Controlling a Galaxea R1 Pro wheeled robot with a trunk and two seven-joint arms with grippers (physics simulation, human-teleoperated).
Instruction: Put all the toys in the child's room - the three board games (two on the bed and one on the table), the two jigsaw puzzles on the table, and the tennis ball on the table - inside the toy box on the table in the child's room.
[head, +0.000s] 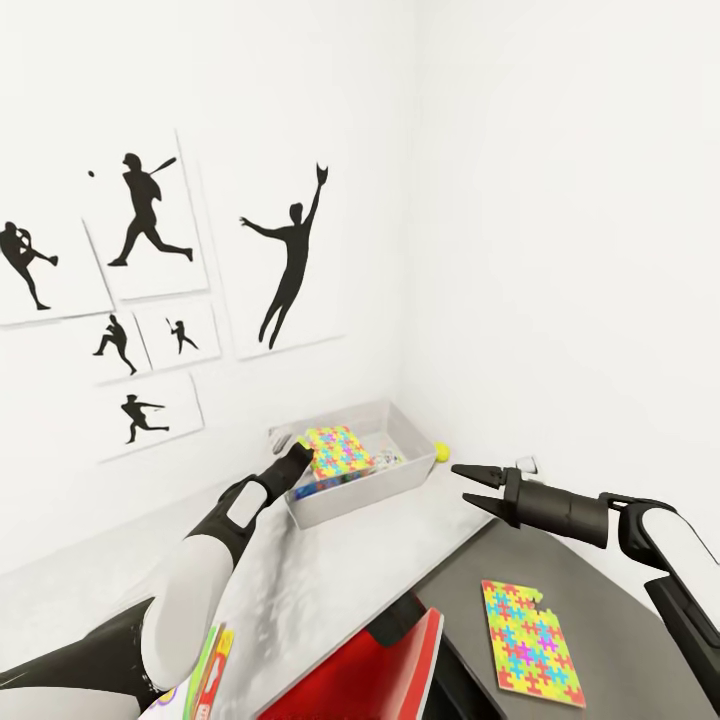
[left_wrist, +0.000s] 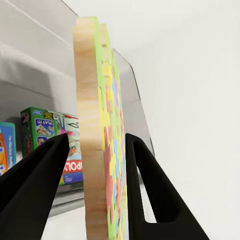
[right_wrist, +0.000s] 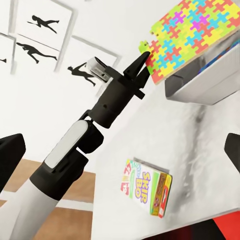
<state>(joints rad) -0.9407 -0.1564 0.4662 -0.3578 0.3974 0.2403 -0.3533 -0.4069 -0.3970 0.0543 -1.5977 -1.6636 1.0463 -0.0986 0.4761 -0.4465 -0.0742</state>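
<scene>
**A:** so the left gripper (head: 303, 455) is pinched onto one jigsaw puzzle (head: 338, 449) by its edge, holding it over the toy box (head: 400, 478) at the back corner of the table (head: 300, 580). In the left wrist view the two fingers (left_wrist: 42, 167) sit on either face of the board. How do you reckon that thing handles?

**B:** looks thin, stiff and light to me, wood-coloured edge, so it won't flop. Flat smooth faces might slip in a narrow pinch though, and gripped at one edge it could pivot. Game boxes already sit in the bin under it.

**A:** and further right?

**B:** tennis ball (head: 441, 452) is on the table just beside the bin's right end; round, it'll roll if nudged. Right gripper (head: 466, 482) hangs open with nothing in it. The second jigsaw puzzle (head: 530, 643) lies flat on the dark lower section, so I'd guess you need to get a finger under an edge.
</scene>
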